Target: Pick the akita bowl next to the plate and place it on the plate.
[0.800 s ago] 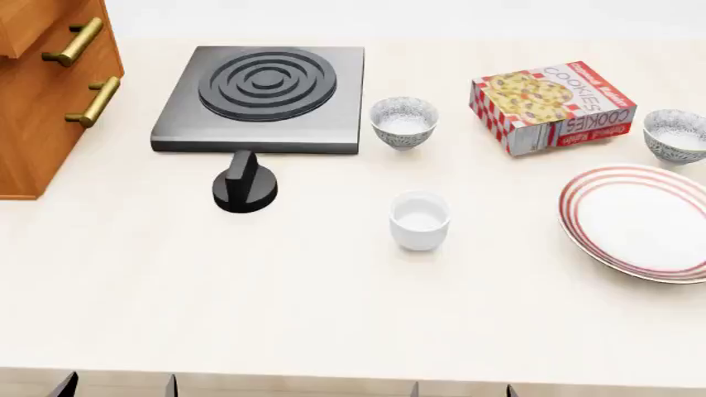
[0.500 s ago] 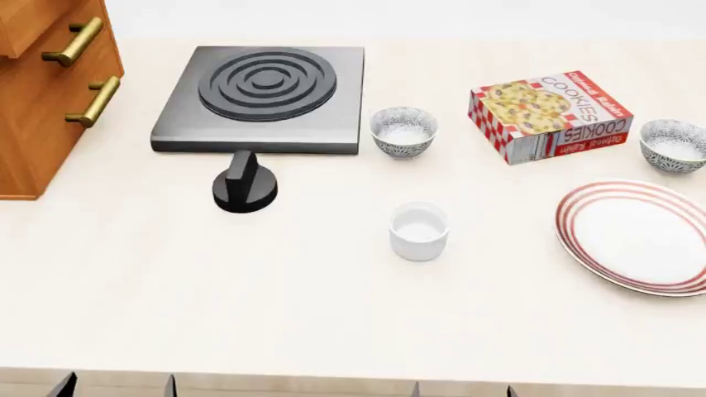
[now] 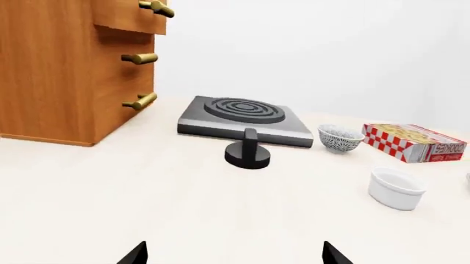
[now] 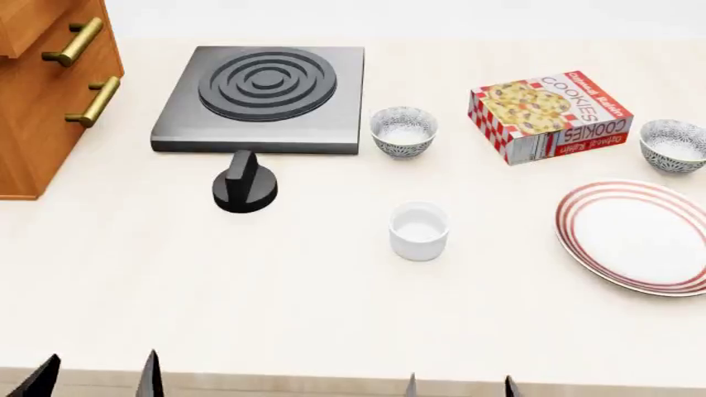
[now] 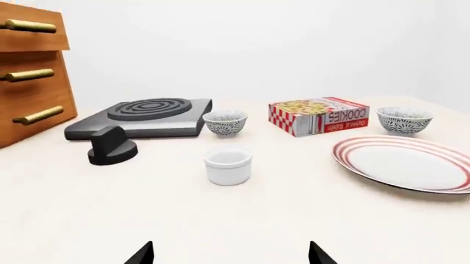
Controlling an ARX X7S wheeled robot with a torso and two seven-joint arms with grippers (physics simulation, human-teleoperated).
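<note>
The akita bowl (image 4: 673, 145) stands at the far right, just behind the plate (image 4: 576, 208), speckled grey outside and whitish inside. In the right wrist view the akita bowl (image 5: 404, 120) sits beyond the red-ringed plate (image 5: 346, 155). A second, identical bowl (image 4: 404, 131) stands by the stove's right front corner. My left gripper (image 4: 97, 379) is open at the near left table edge, holding nothing. My right gripper (image 4: 460, 387) is open at the near edge, well short of the plate. Only dark fingertips show in both wrist views, for the left gripper (image 3: 235, 256) and the right gripper (image 5: 230, 254).
A plain white cup (image 4: 419, 231) stands mid-table. A cookie box (image 4: 550, 114) lies between the two bowls. A grey stove plate (image 4: 263, 95) with a black knob (image 4: 245, 184) in front sits at the back left, next to a wooden drawer cabinet (image 4: 50, 83).
The head view held still. My left gripper's fingertips have risen further into view at the bottom left. The cup, plate, bowls and cookie box shifted slightly at first, then stayed still.
</note>
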